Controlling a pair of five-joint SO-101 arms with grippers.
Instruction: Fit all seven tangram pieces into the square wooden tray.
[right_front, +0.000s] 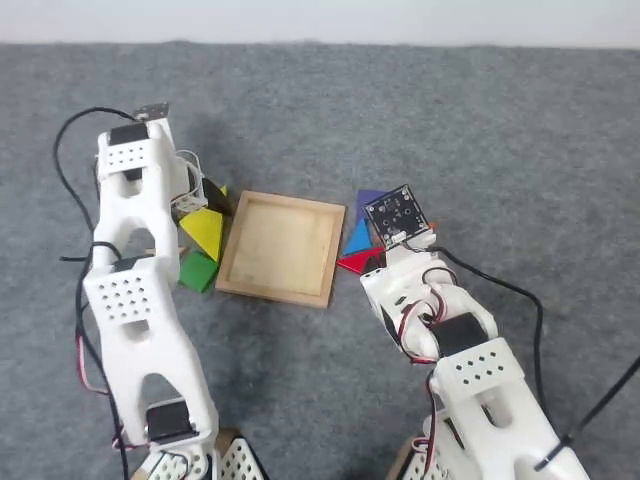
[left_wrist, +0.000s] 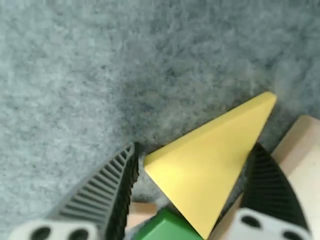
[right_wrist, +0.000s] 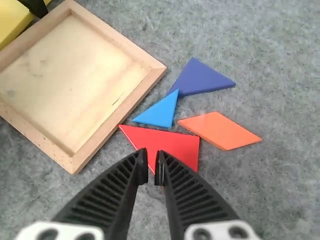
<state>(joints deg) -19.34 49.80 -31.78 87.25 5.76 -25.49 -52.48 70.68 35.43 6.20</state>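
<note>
Okay, left pincer (left_wrist: 195, 152) is spread wide and tipped down, with the yellow triangle (left_wrist: 205, 165) flat between its fingers. It lies just left of the wooden tray (right_front: 275, 291), one sharp tip beside the tray wall, green piece (left_wrist: 160, 227) just beside it. Right pincer (right_wrist: 152, 160) is nearly closed, gripping nothing, over the red triangle (right_wrist: 170, 145), whose sharp corner points at the tray. Blue triangle (right_wrist: 160, 112), purple triangle (right_wrist: 202, 80) and orange parallelogram (right_wrist: 217, 130) lie beyond. Both arms are bent forward over the grey tabletop (right_front: 480, 130).

Left arm (right_front: 130, 300) and right arm (right_front: 480, 380) are white perforated shells with black cables (right_front: 600, 400). Left pincer (left_wrist: 195, 150) and right pincer (right_wrist: 152, 160) have black ribbed fingers (right_wrist: 120, 190), with white screw-holed bases (right_wrist: 210, 232) behind.
</note>
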